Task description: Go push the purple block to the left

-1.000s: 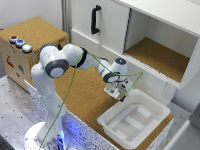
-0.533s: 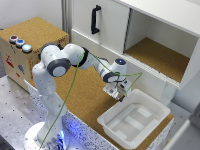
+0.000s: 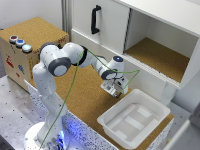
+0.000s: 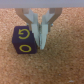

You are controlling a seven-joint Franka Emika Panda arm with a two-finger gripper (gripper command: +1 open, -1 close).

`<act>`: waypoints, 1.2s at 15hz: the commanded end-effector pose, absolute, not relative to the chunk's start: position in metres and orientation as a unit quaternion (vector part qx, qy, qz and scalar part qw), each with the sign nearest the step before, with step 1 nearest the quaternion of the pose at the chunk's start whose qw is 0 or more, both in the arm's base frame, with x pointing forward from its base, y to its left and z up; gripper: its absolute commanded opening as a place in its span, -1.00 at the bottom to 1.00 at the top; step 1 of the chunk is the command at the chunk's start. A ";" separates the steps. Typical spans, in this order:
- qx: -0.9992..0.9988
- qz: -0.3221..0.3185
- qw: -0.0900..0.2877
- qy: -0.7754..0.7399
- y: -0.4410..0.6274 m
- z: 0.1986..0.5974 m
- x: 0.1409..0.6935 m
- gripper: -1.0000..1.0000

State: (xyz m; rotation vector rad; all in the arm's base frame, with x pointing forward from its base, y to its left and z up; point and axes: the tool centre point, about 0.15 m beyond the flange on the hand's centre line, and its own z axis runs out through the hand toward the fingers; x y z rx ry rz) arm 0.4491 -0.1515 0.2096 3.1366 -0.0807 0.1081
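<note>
In the wrist view the purple block is a small dark cube with yellow marks, lying on the cork surface. My gripper stands right beside it, with one fingertip against the block's side. The two fingers are close together and hold nothing. In the exterior view my gripper is low over the cork table, just off the white tray's back-left side. The block is hidden under the hand there.
A white cabinet with a black handle and an open shelf stands behind the gripper. A wooden box with coloured buttons sits at the exterior view's left. A green cable runs along the arm.
</note>
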 end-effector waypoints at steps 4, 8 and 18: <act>0.999 0.017 0.007 -0.038 -0.103 0.209 0.457 -1.00; 0.999 0.018 0.010 -0.034 -0.084 0.212 0.463 -1.00; 1.000 0.007 -0.002 -0.003 -0.028 0.209 0.482 -1.00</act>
